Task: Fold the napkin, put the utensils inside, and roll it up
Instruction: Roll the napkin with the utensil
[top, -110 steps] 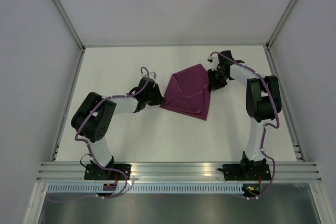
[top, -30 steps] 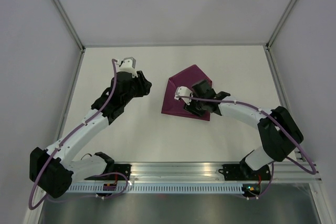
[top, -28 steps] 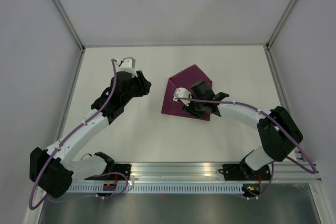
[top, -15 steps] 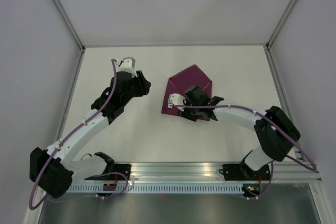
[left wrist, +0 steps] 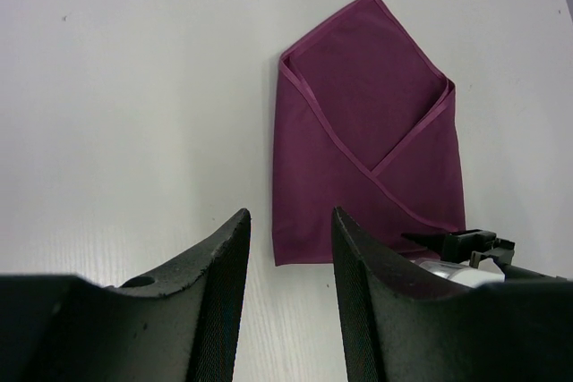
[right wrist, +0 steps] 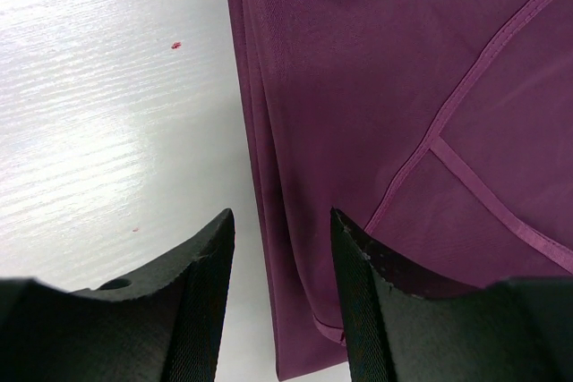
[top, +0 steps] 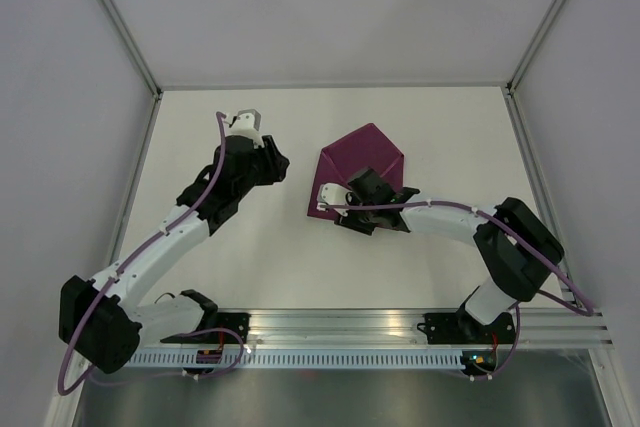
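Top external view: on the white surface point(top: 250, 247) the napkin point(top: 365, 152) sits around 1 o'clock of centre, already folded into a pointed packet. No knife in sight, so loading and rolling look undone. Right claw point(right wrist: 277, 221) gapes over its 7 o'clock edge, and left claw point(left wrist: 288, 221) gapes empty at 9.
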{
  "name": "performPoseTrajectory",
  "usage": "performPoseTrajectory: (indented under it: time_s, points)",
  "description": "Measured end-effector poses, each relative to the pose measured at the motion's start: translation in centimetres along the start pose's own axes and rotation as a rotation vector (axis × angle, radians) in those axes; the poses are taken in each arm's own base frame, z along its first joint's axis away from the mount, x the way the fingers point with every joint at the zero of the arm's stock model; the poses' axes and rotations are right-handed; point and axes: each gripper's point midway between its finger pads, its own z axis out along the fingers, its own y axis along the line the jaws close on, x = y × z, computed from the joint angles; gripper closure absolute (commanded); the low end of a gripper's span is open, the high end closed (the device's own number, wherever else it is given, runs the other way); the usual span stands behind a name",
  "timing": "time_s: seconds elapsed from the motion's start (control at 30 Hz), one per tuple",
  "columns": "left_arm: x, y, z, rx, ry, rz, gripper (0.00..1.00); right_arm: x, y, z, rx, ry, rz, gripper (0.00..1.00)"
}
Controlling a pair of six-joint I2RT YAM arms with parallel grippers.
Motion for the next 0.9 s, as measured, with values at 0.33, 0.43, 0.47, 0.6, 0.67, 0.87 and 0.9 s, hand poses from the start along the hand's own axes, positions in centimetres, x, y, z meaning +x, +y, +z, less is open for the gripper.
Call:
performPoseTrajectory:
  time_s: [0.33, 0.43, 0.47, 0.6, 0.67, 0.87, 0.9]
  points:
    - [1.0, 0.3, 0.8, -0.011, 0.035, 0.005, 0.53, 0.0, 0.0, 0.4, 0.007, 0.001, -0.004, 0.46]
    - [1.1, 0.4, 1.0, -0.013, 0.038, 0.005, 0.53, 0.2, 0.0, 0.6, 0.009, 0.012, -0.005, 0.46]
    - [1.2, 0.4, 1.0, -0.013, 0.04, 0.005, 0.53, 0.3, 0.0, 0.8, 0.011, 0.016, -0.005, 0.46]
    - [1.6, 0.4, 1.4, -0.01, 0.059, 0.007, 0.53, 0.9, 0.2, 1.2, 0.008, 0.031, -0.006, 0.46]
    - [1.8, 0.5, 1.5, -0.011, 0.065, 0.011, 0.53, 0.8, 0.1, 1.4, 0.014, 0.026, -0.009, 0.46]
    - [2.1, 0.5, 1.8, -0.01, 0.073, 0.019, 0.53, 0.5, -0.2, 1.6, 0.029, 0.01, -0.012, 0.45]
    - [2.2, 0.5, 1.9, -0.01, 0.078, 0.022, 0.53, 0.4, -0.3, 1.7, 0.032, 0.007, -0.013, 0.45]
